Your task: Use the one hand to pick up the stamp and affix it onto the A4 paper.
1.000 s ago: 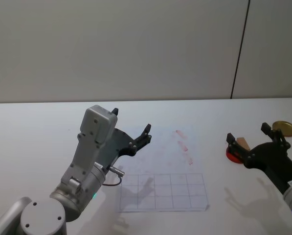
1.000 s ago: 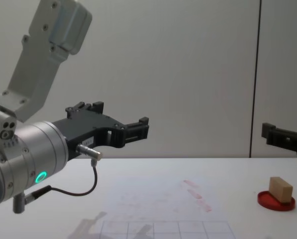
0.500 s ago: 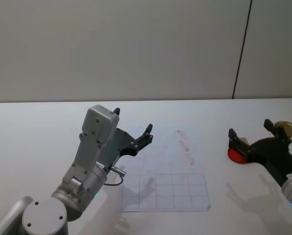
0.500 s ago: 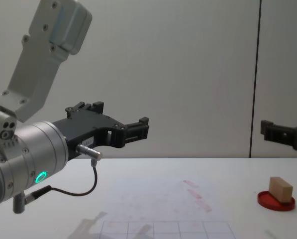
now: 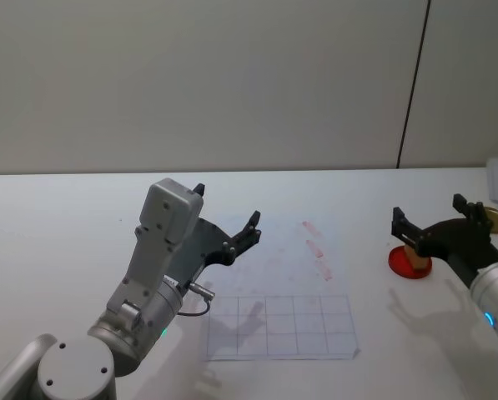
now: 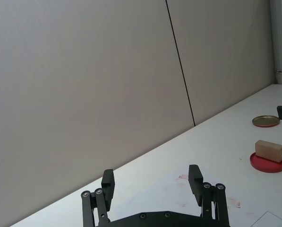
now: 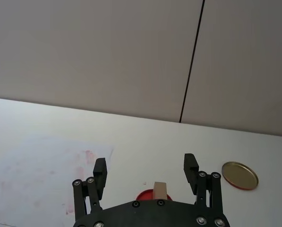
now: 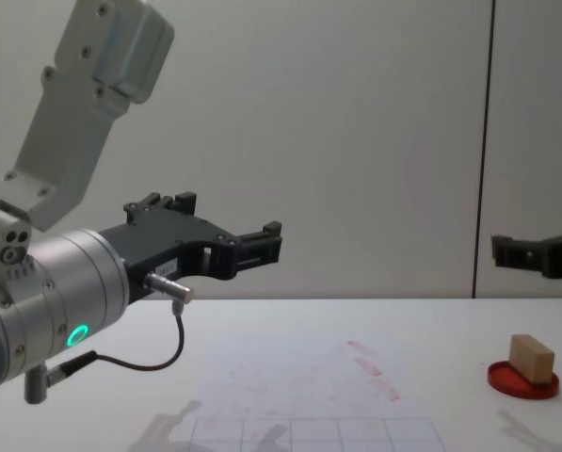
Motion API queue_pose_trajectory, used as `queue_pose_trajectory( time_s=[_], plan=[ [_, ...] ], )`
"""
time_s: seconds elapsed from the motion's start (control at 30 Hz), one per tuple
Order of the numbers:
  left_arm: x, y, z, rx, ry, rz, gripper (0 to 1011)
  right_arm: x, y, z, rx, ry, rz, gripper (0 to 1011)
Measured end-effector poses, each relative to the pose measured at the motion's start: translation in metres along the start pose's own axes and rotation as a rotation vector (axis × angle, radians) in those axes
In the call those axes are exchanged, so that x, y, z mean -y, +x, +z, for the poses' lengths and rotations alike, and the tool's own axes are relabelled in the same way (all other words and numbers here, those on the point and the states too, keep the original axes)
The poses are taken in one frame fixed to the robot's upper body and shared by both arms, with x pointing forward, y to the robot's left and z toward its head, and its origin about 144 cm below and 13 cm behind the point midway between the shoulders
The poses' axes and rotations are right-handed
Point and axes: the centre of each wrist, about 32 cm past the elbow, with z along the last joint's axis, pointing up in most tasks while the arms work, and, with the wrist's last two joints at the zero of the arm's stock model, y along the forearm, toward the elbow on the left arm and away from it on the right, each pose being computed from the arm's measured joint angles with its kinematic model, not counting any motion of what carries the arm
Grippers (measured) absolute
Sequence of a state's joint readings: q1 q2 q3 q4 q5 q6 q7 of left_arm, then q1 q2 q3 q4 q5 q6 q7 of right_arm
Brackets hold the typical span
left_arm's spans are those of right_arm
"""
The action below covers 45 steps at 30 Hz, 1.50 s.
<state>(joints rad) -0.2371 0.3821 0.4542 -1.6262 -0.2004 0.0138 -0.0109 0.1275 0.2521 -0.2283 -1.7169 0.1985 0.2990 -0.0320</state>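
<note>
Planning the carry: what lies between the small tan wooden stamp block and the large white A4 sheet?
Rim of the round red ink pad under the stamp, then bare white table, in chest view.

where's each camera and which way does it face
Head: high, looking down on the A4 paper; left gripper and right gripper show.
Chest: low, looking across the table; left gripper large, right gripper at the edge.
Left wrist: behind its open jaws, facing the wall.
Right wrist: behind its open jaws, over the stamp.
Both wrist views share the stamp on the ink pad.
</note>
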Motion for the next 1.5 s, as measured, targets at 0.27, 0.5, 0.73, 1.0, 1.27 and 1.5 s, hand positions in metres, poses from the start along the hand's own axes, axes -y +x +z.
queue_pose_trajectory(
  time_s=[0.27, 0.5, 0.73, 1.0, 1.27, 1.5],
  plan=[
    [0.0, 0.0, 0.0, 0.0, 0.0, 0.0, 993, -0.016, 0.003, 0.001, -0.009, -0.093, -0.042, 1001],
    [0.0, 0.0, 0.0, 0.0, 0.0, 0.0, 993, -0.027, 0.007, -0.004, -0.024, -0.152, -0.063, 1001],
    [0.0, 0.0, 0.0, 0.0, 0.0, 0.0, 993, -0.036, 0.011, -0.01, -0.042, -0.196, -0.074, 1001],
    [0.0, 0.0, 0.0, 0.0, 0.0, 0.0, 993, -0.046, 0.014, -0.017, -0.057, -0.229, -0.076, 1001],
    [0.0, 0.0, 0.0, 0.0, 0.0, 0.0, 993, -0.055, 0.015, -0.023, -0.067, -0.261, -0.074, 831],
    [0.0, 0.0, 0.0, 0.0, 0.0, 0.0, 993, -0.061, 0.014, -0.026, -0.068, -0.28, -0.069, 617]
  ],
)
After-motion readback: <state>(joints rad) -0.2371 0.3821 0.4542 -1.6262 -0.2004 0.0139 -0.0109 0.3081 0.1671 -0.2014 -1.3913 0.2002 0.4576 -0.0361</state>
